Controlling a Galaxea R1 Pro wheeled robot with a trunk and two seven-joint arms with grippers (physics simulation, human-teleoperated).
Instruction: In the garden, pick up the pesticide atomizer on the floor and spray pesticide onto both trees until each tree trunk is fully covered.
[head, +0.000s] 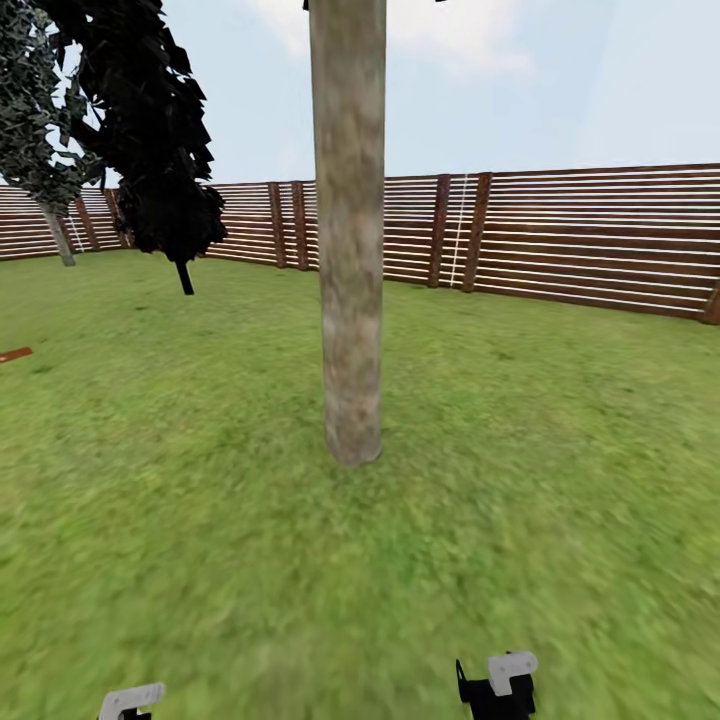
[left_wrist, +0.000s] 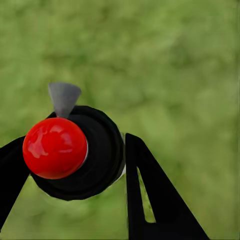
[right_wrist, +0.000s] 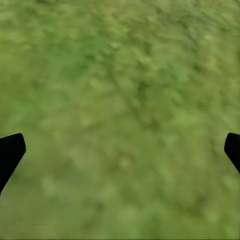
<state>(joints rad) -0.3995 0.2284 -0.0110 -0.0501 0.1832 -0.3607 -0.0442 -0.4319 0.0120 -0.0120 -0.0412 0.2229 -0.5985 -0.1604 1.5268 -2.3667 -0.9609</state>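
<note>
Readable text: we find none.
Labels or brands: we see none on the black round-bodied sprayer with the glossy red ball cap (left_wrist: 56, 148).

One tree trunk (head: 349, 230) of pale grey-brown bark rises from the grass, bare and straight, and serves as the landmark. Left of it and farther back stand two other trees: one dark, narrow tree (head: 150, 120) and one grey-green tree (head: 35, 110) beyond that. One slatted wooden fence (head: 590, 240) runs behind the trunk. One small reddish-brown strip (head: 15, 354) lies on the grass well to the trunk's left. Two grippers count in total: one left gripper (left_wrist: 70, 165) with one pesticide atomizer (left_wrist: 75, 150) between its fingers, and one right gripper (right_wrist: 120, 150) over grass.
</note>
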